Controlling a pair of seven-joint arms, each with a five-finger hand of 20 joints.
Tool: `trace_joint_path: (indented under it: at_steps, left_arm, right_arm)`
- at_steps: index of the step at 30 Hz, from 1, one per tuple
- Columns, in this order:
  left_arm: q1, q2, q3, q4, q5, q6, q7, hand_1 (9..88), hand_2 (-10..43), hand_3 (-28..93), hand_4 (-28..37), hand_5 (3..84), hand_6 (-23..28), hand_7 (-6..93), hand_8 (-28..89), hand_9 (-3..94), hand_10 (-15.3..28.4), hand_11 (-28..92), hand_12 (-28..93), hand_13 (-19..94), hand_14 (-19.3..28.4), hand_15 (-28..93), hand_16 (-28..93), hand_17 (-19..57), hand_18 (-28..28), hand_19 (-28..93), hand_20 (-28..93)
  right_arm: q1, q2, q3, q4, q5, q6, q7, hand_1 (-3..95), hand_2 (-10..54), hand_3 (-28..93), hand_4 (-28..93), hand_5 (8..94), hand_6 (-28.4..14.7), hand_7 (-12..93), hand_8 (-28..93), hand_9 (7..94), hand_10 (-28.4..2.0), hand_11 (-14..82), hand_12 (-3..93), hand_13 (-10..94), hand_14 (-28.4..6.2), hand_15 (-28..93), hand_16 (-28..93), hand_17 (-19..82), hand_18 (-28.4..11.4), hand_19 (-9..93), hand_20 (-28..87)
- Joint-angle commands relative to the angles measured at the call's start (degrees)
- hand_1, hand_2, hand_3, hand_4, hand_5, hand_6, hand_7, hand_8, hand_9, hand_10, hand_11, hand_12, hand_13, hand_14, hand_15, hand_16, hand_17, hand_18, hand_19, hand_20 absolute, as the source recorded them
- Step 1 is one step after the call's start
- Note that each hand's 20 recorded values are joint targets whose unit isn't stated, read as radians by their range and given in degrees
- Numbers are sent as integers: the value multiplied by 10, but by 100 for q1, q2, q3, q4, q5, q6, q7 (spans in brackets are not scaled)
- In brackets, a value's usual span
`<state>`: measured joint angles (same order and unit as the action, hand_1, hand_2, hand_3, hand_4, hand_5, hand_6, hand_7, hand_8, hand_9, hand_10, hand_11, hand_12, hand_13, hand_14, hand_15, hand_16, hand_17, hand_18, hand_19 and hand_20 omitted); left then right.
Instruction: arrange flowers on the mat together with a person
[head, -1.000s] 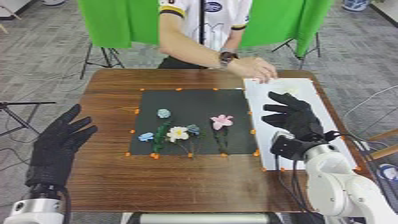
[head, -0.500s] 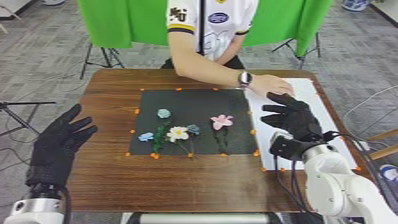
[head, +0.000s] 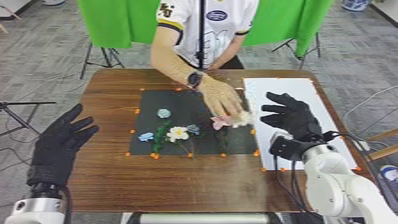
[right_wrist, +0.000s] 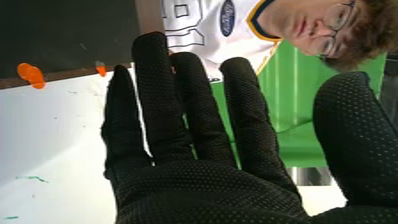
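A person's hand (head: 220, 97) reaches over the dark mat (head: 191, 102) and holds a whitish flower (head: 241, 118) next to the pink flower (head: 219, 123). On the mat lie a white flower (head: 178, 133), a pale blue-green flower (head: 163, 113), a blue flower (head: 147, 136) and a grey-blue flower (head: 194, 129). My right hand (head: 298, 120) is open above the white sheet, right of the mat. At the table's left edge my left hand (head: 58, 145) is open. In the right wrist view, my right hand (right_wrist: 204, 190) has straight fingers and holds nothing.
The white sheet (head: 275, 87) lies along the table's right side. Orange markers (head: 155, 156) line the edges of the mat and sheet. Bare brown wood of the table (head: 178, 185) stretches in front of the mat.
The person's hand has moved from the white sheet leftward to the mat, now with the whitish flower. Both of my arms have kept still.
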<state>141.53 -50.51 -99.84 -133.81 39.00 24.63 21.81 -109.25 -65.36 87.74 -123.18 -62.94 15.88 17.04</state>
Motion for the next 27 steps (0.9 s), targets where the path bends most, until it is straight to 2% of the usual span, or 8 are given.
trace_joint_path:
  at_steps: [1,5,7,12,15,19,21,27]
  left_arm:
    - [68,40,41,-30,-37,29,32,208,61,796,-283,348,76,144,-103,319,191,277,98,225,258,564,-114,-93,220,510,108]
    - [82,121,68,-25,-103,65,112,208,61,797,-283,350,77,146,-102,320,191,277,98,227,259,564,-114,-93,220,510,107]
    - [82,119,75,-26,-104,84,121,208,60,797,-283,350,77,146,-102,321,191,278,98,227,259,564,-115,-93,220,511,107]
    - [52,77,67,-33,-59,35,60,210,60,797,-283,350,77,147,-102,322,192,281,98,227,259,564,-115,-92,220,511,107]
    - [58,72,67,-35,-62,33,76,211,60,797,-283,351,78,147,-103,322,192,282,98,227,259,564,-115,-92,220,511,107]
    - [85,118,63,-51,-103,85,100,211,59,798,-283,351,78,148,-103,322,193,283,98,227,258,565,-115,-92,221,511,107]
    - [38,82,56,-40,-67,48,20,210,59,799,-283,351,78,148,-103,322,192,284,98,226,259,565,-115,-93,221,511,107]
    - [59,78,53,-45,-64,27,-5,210,60,798,-283,350,78,149,-103,322,192,282,97,226,260,565,-115,-93,222,512,106]
  right_arm:
    - [-44,-53,-19,-38,-25,-31,-32,205,67,767,-232,525,-18,120,-111,535,-186,174,144,465,-205,563,76,113,-238,577,141]
    - [-59,-36,-21,-45,-28,-18,-59,204,67,768,-231,525,-18,119,-111,535,-187,173,143,465,-205,563,75,113,-238,577,141]
    - [-45,-42,-25,-29,-47,-22,-64,204,68,767,-231,525,-18,119,-111,535,-186,173,144,465,-206,564,75,113,-237,577,141]
    - [-30,-25,-41,-20,-22,9,-49,204,68,768,-230,524,-18,119,-110,536,-186,174,144,465,-205,564,75,113,-238,577,142]
    - [-36,-10,-45,-9,19,36,-76,204,68,769,-231,525,-18,119,-110,537,-186,174,144,464,-205,565,75,113,-239,577,142]
    - [-45,-46,-16,-5,6,-26,-59,204,69,769,-231,525,-19,118,-110,538,-186,175,143,464,-206,565,74,112,-239,578,143]
    - [-51,-38,-17,-6,0,-11,-62,204,70,769,-231,525,-18,119,-110,538,-186,175,143,465,-205,566,74,113,-238,579,143]
    - [-75,-48,-5,2,39,-38,-73,205,71,768,-230,526,-19,119,-110,538,-186,175,143,465,-206,566,74,113,-237,579,142]
